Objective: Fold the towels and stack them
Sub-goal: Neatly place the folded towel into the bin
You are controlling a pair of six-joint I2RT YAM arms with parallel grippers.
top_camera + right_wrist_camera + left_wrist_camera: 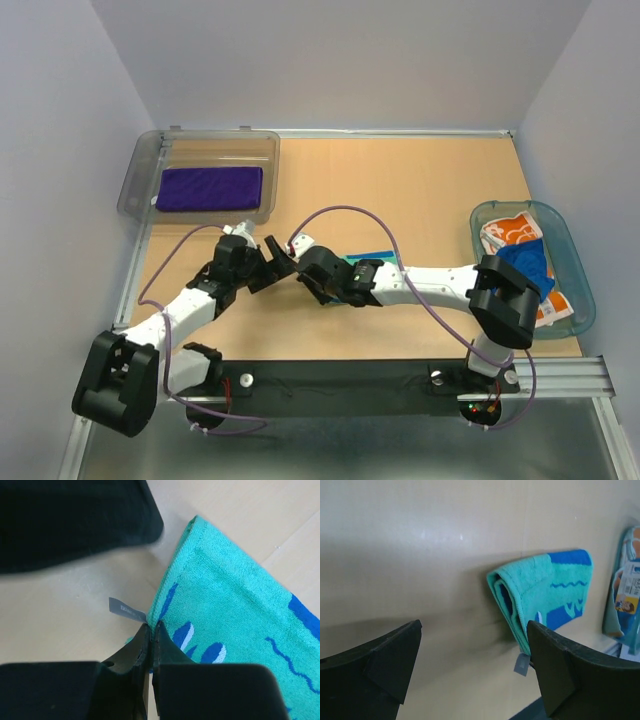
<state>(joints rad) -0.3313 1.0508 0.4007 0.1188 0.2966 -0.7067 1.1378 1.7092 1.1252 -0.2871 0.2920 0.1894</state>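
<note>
The mint green towel pinched in the right tool; left tool spread.
Top: both tools meet mid-tabletop, with the towel behind the right one. Left wrist: the doubled towel lies beyond the spread fingers. Right wrist: pressed-together tips grip its hem beside a grey tag.

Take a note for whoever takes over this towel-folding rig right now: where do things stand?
Left gripper: open, empty, beside the mint green towel.
Right gripper: shut on the mint green towel's edge, next to its tag.
Purple towel: folded, lying in the clear bin.
Blue towel and white orange-print towel: bunched in the teal basket.
Done: purple folded and placed; mint looks folded at least once.
Left: finish mint and probably stack it on purple, then fold and stack blue and white.
</note>
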